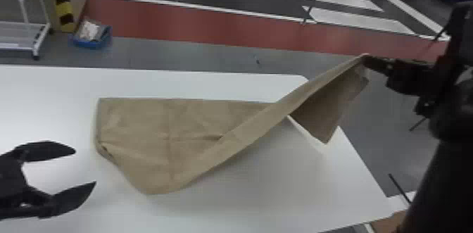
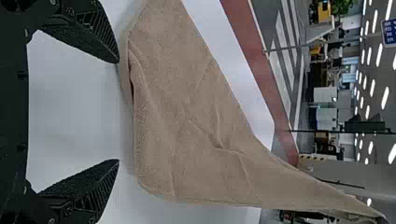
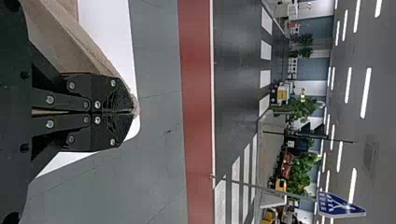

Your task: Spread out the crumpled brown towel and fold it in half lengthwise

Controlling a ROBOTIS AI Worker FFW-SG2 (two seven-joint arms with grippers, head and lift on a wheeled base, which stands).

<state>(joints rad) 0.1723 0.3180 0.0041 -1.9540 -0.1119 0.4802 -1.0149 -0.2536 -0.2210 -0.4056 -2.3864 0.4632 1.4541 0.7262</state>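
While my right pincer (image 1: 366, 60) grips the brown towel (image 1: 140, 119) by its raised end, my left pincer (image 1: 85, 167) is spread and empty.
Towel: left part lying on the white tabletop (image 1: 299, 186), slight creases, small fold at the left end; right part slanting up off the surface, loose flap hanging under the grip. Left fingertips near the left end, not touching cloth.

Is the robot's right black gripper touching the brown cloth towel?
Touching: the right wrist view shows the right gripper pinching the brown towel between its fingertips.
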